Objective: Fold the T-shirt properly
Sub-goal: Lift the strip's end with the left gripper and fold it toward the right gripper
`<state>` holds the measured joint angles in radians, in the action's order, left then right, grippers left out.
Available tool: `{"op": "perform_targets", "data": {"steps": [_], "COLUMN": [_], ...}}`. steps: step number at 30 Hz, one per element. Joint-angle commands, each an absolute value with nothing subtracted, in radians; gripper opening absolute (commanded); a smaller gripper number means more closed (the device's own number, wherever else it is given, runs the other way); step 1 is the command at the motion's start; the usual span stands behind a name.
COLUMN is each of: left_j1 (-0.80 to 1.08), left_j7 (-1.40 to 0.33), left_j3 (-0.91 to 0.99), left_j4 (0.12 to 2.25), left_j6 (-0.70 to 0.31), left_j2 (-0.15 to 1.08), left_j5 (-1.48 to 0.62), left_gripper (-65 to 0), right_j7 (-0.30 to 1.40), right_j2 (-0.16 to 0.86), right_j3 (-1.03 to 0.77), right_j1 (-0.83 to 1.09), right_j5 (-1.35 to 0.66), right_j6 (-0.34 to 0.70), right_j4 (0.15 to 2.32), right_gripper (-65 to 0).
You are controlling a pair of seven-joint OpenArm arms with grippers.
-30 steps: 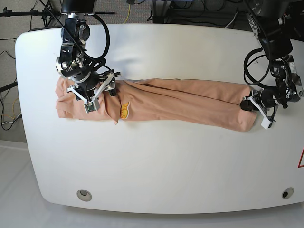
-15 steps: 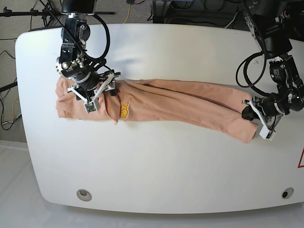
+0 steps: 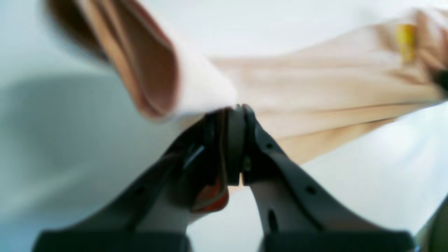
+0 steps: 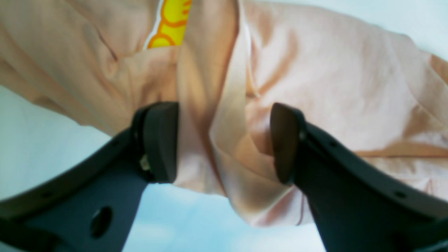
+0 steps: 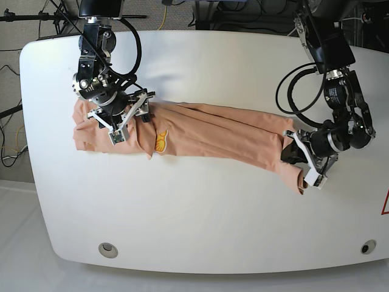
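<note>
The T-shirt (image 5: 219, 131) is a peach band lying across the white table (image 5: 200, 213), with its yellow graphic (image 5: 160, 140) near the left end. In the base view my left gripper (image 5: 299, 163) is at the right, shut on the shirt's right end, which droops from it in a fold. The left wrist view shows the fingertips (image 3: 235, 113) pressed together on the cloth (image 3: 315, 87). My right gripper (image 5: 129, 125) stands open over the shirt's left end. In the right wrist view its pads (image 4: 161, 140) straddle a raised ridge of cloth (image 4: 224, 147), just below the graphic (image 4: 171, 24).
Two round holes sit near the table's front edge (image 5: 107, 249) (image 5: 367, 247). A red mark shows at the right edge (image 5: 385, 204). Cables and stands crowd the space behind the table's far edge (image 5: 243, 15).
My left gripper has carried the shirt's right end leftward and toward the front edge, so the band is shorter and bends down at that end. The right gripper has not moved.
</note>
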<state>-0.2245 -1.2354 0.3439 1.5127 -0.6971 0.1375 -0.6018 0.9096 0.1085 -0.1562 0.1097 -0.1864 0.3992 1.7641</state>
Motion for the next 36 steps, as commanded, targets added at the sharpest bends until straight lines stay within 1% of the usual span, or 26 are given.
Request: {"op": "perform_targets", "data": {"steps": [1,4,24,28,36], "left_j1": [-0.253,-0.261,-0.275,-0.283,-0.264], "left_j7": [-1.223,-1.234,-1.298,-1.283,-1.256], "left_j3": [0.339,0.307,0.151,0.086,0.041], "left_j4": [1.556,1.583,1.56,1.571,1.569], "left_j6": [-0.698,-0.698,-0.698,-0.698,-0.698], "left_j2": [0.139,0.106,-0.045,-0.099,-0.157], "left_j5": [-0.619,-0.627,-0.623,-0.619,-0.612], "left_gripper": [-64.9,-65.0,-65.0,-65.0,-65.0], "right_j7": [0.89,0.89,0.884,0.889,0.888], "right_j2": [0.114,0.113,0.113,0.11,0.111], "right_j3": [-0.158,-0.155,-0.15,-0.152,-0.151], "right_j1": [0.097,0.099,0.102,0.101,0.101], "right_j5": [-0.192,-0.19,-0.192,-0.196,-0.196], "right_j6": [0.396,0.398,0.399,0.399,0.399], "right_j4": [1.779,1.779,1.78,1.779,1.777], "right_gripper": [-26.7,-26.5,-26.9,-27.0,-27.3]}}
